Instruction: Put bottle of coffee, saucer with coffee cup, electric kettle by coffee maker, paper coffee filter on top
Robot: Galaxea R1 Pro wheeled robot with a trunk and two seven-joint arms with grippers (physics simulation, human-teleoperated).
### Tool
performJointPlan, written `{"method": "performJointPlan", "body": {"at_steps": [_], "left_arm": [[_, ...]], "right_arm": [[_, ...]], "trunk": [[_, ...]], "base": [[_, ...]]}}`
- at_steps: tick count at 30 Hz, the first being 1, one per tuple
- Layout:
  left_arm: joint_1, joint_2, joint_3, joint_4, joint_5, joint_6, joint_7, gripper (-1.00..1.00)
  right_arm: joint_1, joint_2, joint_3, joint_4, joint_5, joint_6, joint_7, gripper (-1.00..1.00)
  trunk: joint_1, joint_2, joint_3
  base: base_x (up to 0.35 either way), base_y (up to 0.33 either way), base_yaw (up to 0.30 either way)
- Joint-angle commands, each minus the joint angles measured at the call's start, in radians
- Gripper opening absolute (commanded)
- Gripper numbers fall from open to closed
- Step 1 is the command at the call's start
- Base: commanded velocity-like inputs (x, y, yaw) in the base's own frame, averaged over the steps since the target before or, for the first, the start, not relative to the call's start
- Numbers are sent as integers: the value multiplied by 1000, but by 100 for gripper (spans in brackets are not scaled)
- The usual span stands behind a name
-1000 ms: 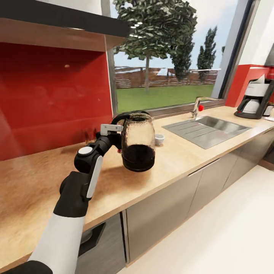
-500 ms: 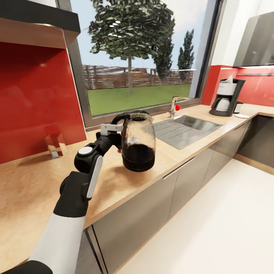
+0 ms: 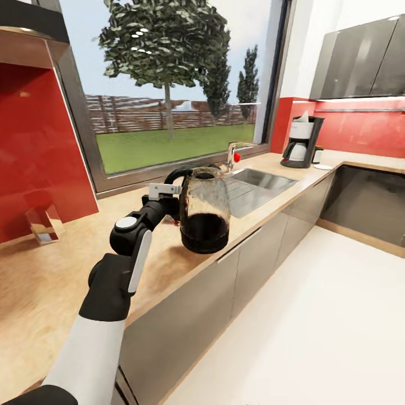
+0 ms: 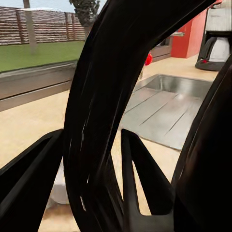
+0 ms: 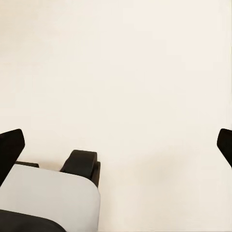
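My left gripper (image 3: 174, 197) is shut on the black loop handle of the electric kettle (image 3: 203, 215). The kettle hangs upright above the front part of the kitchen countertop (image 3: 67, 264), its lower half dark. In the left wrist view the kettle handle (image 4: 101, 111) runs between my fingers (image 4: 140, 179). The coffee maker (image 3: 302, 143) stands far along the counter by the red wall, with a white pointed piece on top. A white saucer (image 3: 323, 166) lies beside it. My right gripper (image 5: 117, 145) is open over pale floor.
A steel sink (image 3: 256, 181) with a faucet (image 3: 233, 153) lies between the kettle and the coffee maker. A shiny metal holder (image 3: 42, 225) stands at the red backsplash. The counter turns a corner at the far right, with dark cabinets (image 3: 365, 202) below. Pale floor (image 3: 315, 315) lies open on the right.
The whole view has swung to the right, so the camera moved. The coffee maker and sink now sit nearer the picture's middle. The kettle stays held in my left gripper.
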Motion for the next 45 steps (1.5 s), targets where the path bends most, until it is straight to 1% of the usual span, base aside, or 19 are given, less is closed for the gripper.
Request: {"method": "performJointPlan", "body": {"at_steps": [1,9,16,23,34,45], "left_arm": [[-1,0,0,-2,-2,6,-1,-100],[-1,0,0,-2,-2,6,0,-100],[-1,0,0,-2,-2,6,-1,-100],[-1,0,0,-2,-2,7,-1,-100],[-1,0,0,-2,-2,7,0,-100],[-1,0,-1,-2,-2,7,0,-100]], "right_arm": [[-1,0,-9,1,10,-3,3,100],[-1,0,-9,1,10,-3,3,100],[-1,0,-9,1,10,-3,3,100],[-1,0,-9,1,10,-3,3,100],[-1,0,-9,1,10,-3,3,100],[-1,0,-9,1,10,-3,3,100]], "trunk": [[0,-1,-1],[0,-1,-1],[0,-1,-1],[0,-1,-1],[0,-1,-1],[0,-1,-1]], "base": [[0,-214,-262],[0,-285,-130],[83,-283,-228],[278,-118,-167],[322,-23,-11],[279,-175,0]]}}
